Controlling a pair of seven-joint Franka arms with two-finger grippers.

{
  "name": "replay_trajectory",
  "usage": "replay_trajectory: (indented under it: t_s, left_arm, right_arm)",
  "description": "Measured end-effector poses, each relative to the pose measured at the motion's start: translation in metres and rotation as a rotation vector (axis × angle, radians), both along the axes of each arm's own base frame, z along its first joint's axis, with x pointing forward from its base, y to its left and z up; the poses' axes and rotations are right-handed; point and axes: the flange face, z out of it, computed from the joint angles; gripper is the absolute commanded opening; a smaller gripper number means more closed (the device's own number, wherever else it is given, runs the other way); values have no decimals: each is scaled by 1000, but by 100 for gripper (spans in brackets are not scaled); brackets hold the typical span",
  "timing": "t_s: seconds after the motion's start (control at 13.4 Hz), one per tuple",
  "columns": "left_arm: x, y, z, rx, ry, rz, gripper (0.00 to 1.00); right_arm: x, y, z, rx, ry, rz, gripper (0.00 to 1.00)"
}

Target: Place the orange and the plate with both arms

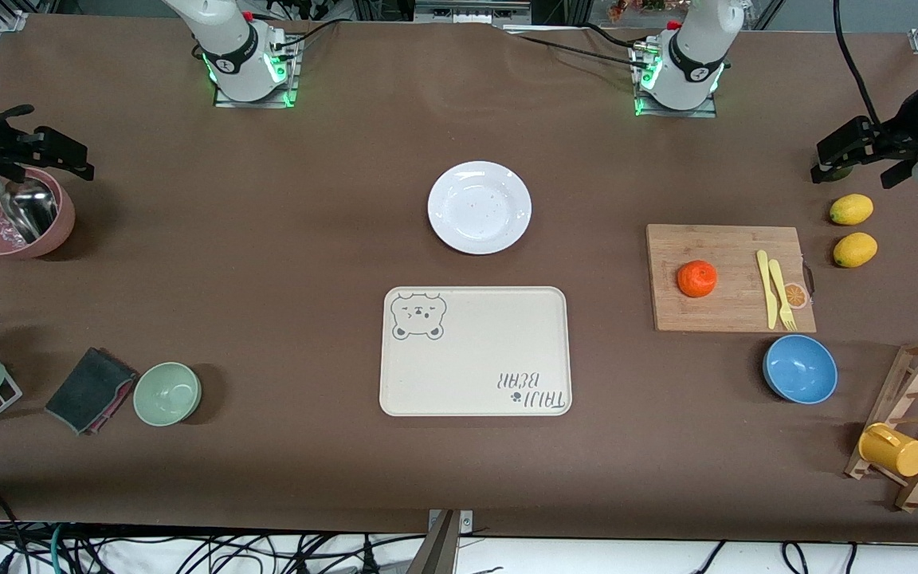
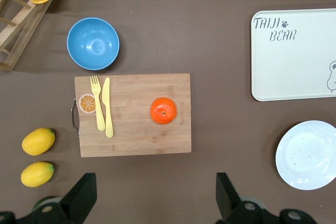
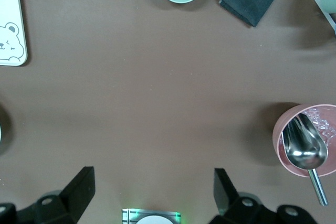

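Note:
The orange point(image 1: 696, 278) sits on a wooden cutting board point(image 1: 726, 311) toward the left arm's end of the table; it also shows in the left wrist view point(image 2: 163, 110). The white plate point(image 1: 480, 207) lies empty at mid-table, farther from the front camera than the bear-print tray point(image 1: 475, 351), and shows in the left wrist view point(image 2: 307, 154). My left gripper point(image 1: 865, 159) point(image 2: 156, 198) is open and empty, up over the table's end near the lemons. My right gripper point(image 1: 37, 143) point(image 3: 154, 192) is open and empty, up over the pink bowl's area.
Two lemons point(image 1: 851, 209) lie beside the board, which also carries a yellow fork and knife point(image 1: 776, 288). A blue bowl point(image 1: 800, 368) and a wooden rack with a yellow cup point(image 1: 893, 449) are nearer. A pink bowl with scoop point(image 1: 17, 219), green bowl point(image 1: 167, 393) and dark cloth point(image 1: 88, 389) are at the right arm's end.

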Motion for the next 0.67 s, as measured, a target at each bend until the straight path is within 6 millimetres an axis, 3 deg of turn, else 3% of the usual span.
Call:
replay_trajectory:
  t_s: [0.67]
  left_arm:
    - [0,3,4,0,-9,5,100]
  right_arm:
    - [1,0,1,0,-11,0,100]
